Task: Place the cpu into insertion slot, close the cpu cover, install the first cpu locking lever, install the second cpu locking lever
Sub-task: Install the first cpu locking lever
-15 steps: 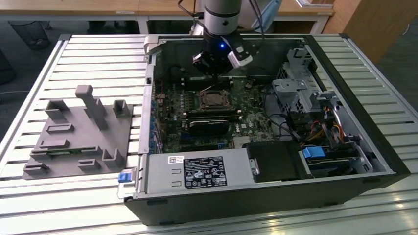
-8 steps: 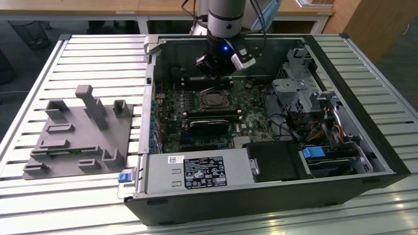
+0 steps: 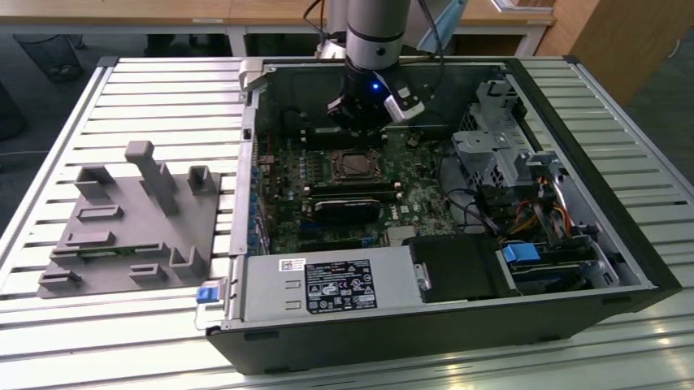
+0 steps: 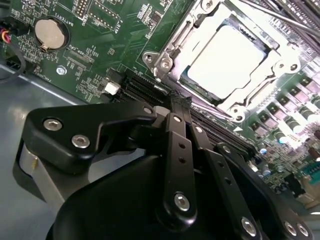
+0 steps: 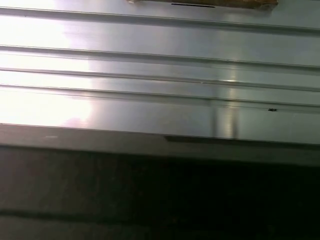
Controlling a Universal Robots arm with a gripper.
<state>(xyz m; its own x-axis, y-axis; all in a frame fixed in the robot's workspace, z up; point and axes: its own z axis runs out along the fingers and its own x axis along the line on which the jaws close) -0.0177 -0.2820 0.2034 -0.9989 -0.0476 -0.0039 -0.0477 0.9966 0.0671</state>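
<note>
I see my single grey-sleeved arm [image 3: 376, 32] hanging straight down, its wrist showing a small blue light. My black metal two-finger gripper [image 4: 175, 102] points downward at the arm's end, and in the second wrist view its fingers [image 4: 181, 150] lie pressed together.

CPU [image 4: 227, 60]: small flat square chip, pale silver-grey metal top, lying flat and seated in the insertion slot [image 4: 172, 45]. Square to the socket, not tilted.

Insertion slot: square socket with silvery metal rim, set in green circuit board. In the exterior view the slot [image 3: 353, 165] sits inside the open computer case, toward the case's far wall, just beyond the long black memory slots.

CPU cover [image 4: 252, 100]: thin silvery metal frame, cut-out centre, lying down flat over the socket. Chip top shows through the opening. Frame edges overlap the chip's margins on all visible sides. Screw heads at the frame corners.
</note>
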